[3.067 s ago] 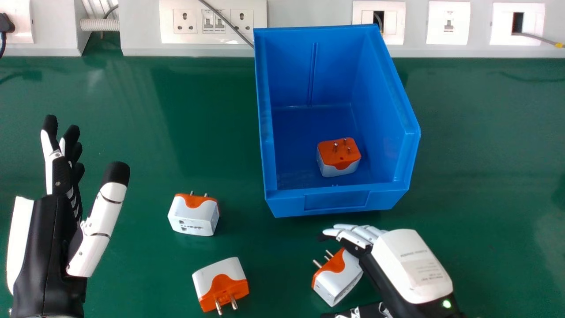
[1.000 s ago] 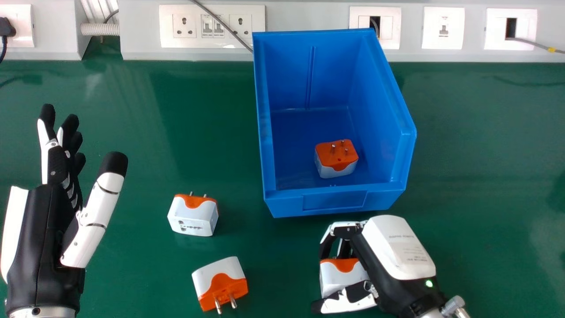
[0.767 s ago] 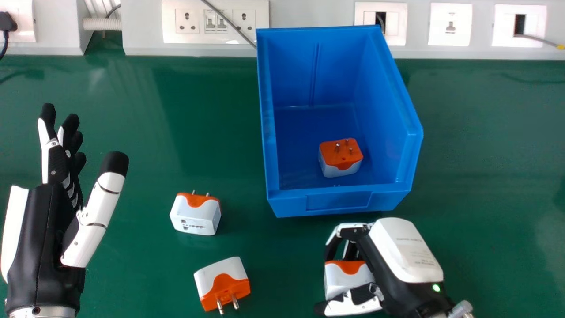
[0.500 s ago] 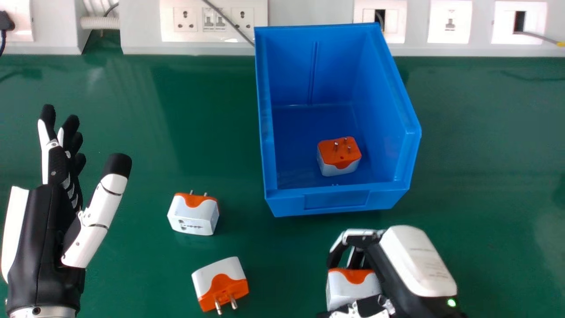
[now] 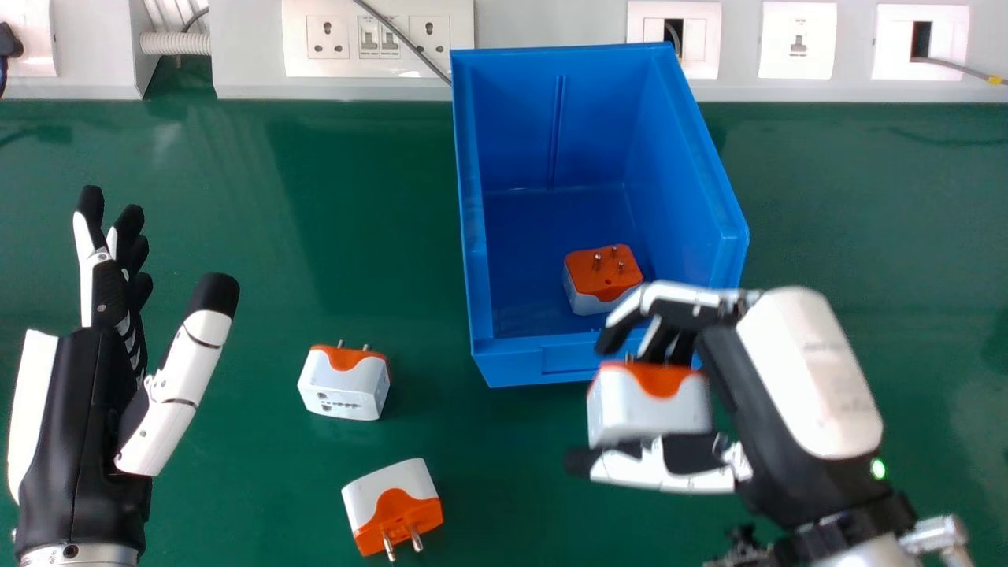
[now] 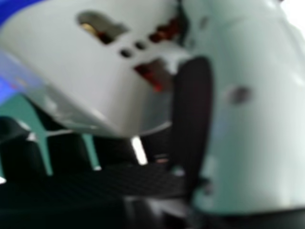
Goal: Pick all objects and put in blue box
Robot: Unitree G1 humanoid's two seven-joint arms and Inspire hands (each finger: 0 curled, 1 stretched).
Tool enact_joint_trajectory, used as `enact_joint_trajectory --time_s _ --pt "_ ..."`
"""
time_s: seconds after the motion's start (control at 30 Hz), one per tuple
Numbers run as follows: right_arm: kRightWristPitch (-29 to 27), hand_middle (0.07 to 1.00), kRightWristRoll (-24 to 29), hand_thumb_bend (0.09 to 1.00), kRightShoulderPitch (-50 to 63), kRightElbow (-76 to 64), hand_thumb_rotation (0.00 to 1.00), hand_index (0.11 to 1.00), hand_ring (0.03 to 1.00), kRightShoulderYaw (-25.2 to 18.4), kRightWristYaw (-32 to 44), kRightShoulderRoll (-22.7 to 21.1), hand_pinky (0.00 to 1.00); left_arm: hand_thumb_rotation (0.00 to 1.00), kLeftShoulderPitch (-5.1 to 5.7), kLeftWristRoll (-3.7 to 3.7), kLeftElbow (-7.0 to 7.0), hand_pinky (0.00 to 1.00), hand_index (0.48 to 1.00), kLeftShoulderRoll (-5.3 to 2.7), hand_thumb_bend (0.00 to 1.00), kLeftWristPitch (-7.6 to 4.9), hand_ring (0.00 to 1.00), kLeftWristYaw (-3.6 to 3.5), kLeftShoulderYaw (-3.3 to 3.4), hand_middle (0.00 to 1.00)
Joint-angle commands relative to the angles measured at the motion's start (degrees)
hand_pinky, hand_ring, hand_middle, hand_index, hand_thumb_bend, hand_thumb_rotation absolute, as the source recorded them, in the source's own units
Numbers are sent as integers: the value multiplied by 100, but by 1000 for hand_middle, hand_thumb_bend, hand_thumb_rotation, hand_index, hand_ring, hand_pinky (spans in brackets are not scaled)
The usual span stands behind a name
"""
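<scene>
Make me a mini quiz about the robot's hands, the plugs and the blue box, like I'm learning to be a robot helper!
1. What is the robot's right hand gripping?
A) a cup
B) an orange and white plug
C) a pen

2. True or false: in the blue box sits a plug with its metal pins pointing up.

3. Fill in the gap: outside the box, ___ loose plugs lie on the green table.

Key: 1. B; 2. true; 3. two
</scene>
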Motion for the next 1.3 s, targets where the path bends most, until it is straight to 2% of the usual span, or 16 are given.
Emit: enact_joint_trajectory --time_s 0.0,0.13,0.2,0.37,0.57,0.73,0.83,0.93,0.97,1.1,1.2,1.23,1.27 --pt "-224 148 -43 489 -481 26 155 469 91 -103 -164 65 62 772 -46 49 -55 1000 1000 39 624 -134 1000 41 12 1000" --pt "-181 149 -111 489 -1229 525 151 469 94 -90 -153 174 65 774 -47 67 -43 1000 1000 30 613 -128 1000 41 -5 1000" --pt "-33 150 -224 489 -1663 842 150 469 97 -59 -159 285 69 774 -42 60 -25 1000 1000 23 616 -148 1000 41 -10 1000" --pt "377 148 -394 488 -2592 1543 148 469 97 36 -35 531 69 769 -27 95 -19 1000 1000 30 608 -158 1000 50 -9 1000" --pt "594 214 -438 487 -3848 2977 152 472 144 217 -172 676 97 765 -31 85 -23 1000 1000 20 607 -175 1000 45 -24 1000" --pt "799 269 -565 485 -5010 4618 153 471 203 436 -490 790 140 770 2 110 -61 1000 1000 10 588 -211 1000 53 -43 1000" --pt "828 213 -592 486 -5556 5504 152 469 153 587 -654 844 108 767 56 94 -141 1000 1000 -26 602 -147 1000 66 -58 1000" --pt "869 190 -708 489 -5920 6165 154 469 134 795 -967 884 96 763 114 65 -205 1000 1000 -57 620 -118 1000 68 -72 1000" --pt "918 195 -697 491 -6005 6326 154 469 138 849 -975 913 101 762 135 75 -218 1000 1000 -63 624 -123 1000 73 -74 1000" --pt "1367 318 -694 495 -6140 6528 159 472 242 1027 -727 1022 192 781 182 136 -226 1000 1000 -73 641 -149 1000 103 -65 1000" --pt "1509 567 -644 503 -6035 6328 154 488 479 1119 -414 978 374 782 220 132 -286 1000 1000 -78 644 -93 1000 106 -65 1000" --pt "1536 690 -659 614 -5995 6231 164 630 626 1166 -275 926 510 783 227 131 -300 1000 1000 -86 651 -76 1000 114 -65 1000" --pt "1564 784 -673 675 -5956 6143 185 730 736 1203 -181 886 615 782 231 131 -306 1000 1000 -92 654 -63 1000 120 -65 1000"
